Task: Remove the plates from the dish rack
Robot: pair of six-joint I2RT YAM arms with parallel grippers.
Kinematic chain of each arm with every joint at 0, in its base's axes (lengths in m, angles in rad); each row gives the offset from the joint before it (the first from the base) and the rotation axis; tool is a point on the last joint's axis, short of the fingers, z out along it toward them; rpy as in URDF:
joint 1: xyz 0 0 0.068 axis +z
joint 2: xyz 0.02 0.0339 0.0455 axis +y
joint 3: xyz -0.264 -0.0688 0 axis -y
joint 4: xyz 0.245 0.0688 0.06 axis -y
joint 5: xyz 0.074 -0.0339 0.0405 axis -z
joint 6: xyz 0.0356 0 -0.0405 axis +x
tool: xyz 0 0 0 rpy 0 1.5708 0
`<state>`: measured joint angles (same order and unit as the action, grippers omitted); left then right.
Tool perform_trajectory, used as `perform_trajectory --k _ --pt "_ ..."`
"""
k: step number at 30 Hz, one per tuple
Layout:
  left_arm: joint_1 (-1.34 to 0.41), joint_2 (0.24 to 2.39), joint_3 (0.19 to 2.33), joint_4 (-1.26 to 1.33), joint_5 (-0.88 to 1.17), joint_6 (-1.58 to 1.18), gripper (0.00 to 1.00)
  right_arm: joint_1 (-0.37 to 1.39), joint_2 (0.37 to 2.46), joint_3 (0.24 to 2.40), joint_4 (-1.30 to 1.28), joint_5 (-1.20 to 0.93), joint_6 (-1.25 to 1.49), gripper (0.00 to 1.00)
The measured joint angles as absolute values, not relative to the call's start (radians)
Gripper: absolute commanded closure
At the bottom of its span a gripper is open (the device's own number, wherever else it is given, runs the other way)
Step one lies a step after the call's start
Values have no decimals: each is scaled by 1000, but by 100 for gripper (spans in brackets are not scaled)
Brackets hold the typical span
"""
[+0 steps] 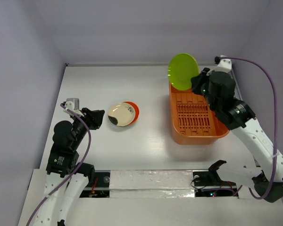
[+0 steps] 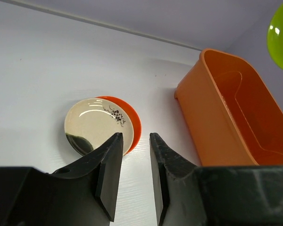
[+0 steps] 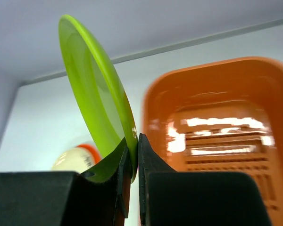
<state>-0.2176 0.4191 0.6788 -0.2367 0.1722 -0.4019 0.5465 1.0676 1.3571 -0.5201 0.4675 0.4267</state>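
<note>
The lime green plate (image 1: 182,70) stands on edge in the air, over the far end of the dish rack (image 1: 198,138). Its lower rim is pinched in your right tool (image 3: 134,139), whose two fingers are clamped tight on it from either side. From above, the plate's hollow face is turned toward the left and front.

The dish rack is an orange tub with rounded corners and a slotted, ribbed floor. It sits on the right side of the white tabletop (image 1: 108,84), directly under the held plate.

Well apart from the rack, to its left, a cream plate (image 1: 120,114) with a dark patch and a small dark sprig lies on an orange-red plate (image 1: 134,110). It is offset, so the orange-red rim shows along the right.

Your left tool (image 2: 134,139) hovers just left of this pair. Its fingers are apart, and nothing is between them.
</note>
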Motion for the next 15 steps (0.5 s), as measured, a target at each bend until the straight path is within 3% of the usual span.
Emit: perform_trajectory --k 15 --pt "-207 407 679 -237 171 -402 70 843 1576 1452 -296 259 539 100"
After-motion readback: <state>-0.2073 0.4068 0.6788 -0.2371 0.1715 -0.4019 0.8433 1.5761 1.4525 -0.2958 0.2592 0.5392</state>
